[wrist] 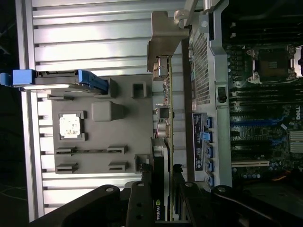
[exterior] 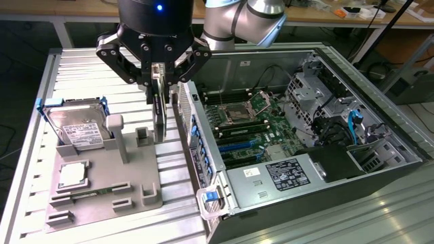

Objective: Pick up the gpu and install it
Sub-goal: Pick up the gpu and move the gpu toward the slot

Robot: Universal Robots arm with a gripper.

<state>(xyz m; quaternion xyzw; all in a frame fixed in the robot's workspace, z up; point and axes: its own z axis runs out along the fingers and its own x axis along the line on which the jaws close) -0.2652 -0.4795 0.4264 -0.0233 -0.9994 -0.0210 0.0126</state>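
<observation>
gripper (exterior: 158,86) fingers are pinching the gpu (exterior: 160,122) edge-on, upright over the grey tray (exterior: 135,178), just beside the open pc case (exterior: 184,104); thin grip, so it could tilt and clip the case wall

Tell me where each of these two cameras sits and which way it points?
Exterior view: off the arm, high over the table, looking down at the grey fixture and open computer case; the arm and its gripper show, closed on the gpu.
Wrist view: on the wrist, looking straight down along the gripper; its dark fingers show, one each side of the gpu.
Shared: gpu, hard drive, grey fixture, computer case.
</observation>
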